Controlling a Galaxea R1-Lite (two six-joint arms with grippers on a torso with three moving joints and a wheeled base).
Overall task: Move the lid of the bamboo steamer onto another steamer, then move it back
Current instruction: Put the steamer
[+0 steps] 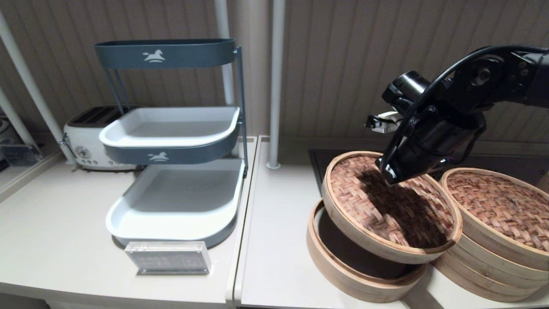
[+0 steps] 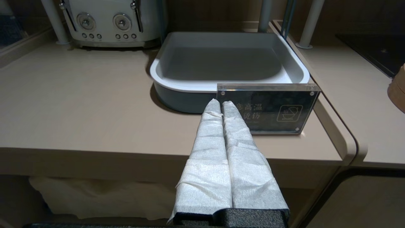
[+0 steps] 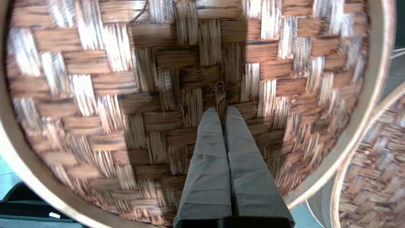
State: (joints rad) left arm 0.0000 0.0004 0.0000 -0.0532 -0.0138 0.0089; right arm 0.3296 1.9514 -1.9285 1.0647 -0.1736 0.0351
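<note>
The bamboo steamer lid (image 1: pixel 386 206) hangs tilted in the air above the low steamer (image 1: pixel 343 266), its woven brown top facing me. My right gripper (image 1: pixel 388 176) is shut on the small twisted loop handle (image 3: pixel 220 95) at the lid's centre; in the right wrist view the gripper (image 3: pixel 221 109) pinches that loop against the weave (image 3: pixel 126 95). The taller stacked steamer (image 1: pixel 502 223) with its own woven lid stands just right of the held lid and shows at the edge of the right wrist view (image 3: pixel 376 177). My left gripper (image 2: pixel 221 104) is shut and empty, parked by the counter's front edge.
A three-tier grey rack (image 1: pixel 176 141) with white trays stands left of centre, a clear acrylic sign (image 1: pixel 168 256) in front of it and a white toaster (image 1: pixel 88 139) behind. A white pole (image 1: pixel 274 86) rises beside a dark cooktop (image 1: pixel 326 161) behind the steamers.
</note>
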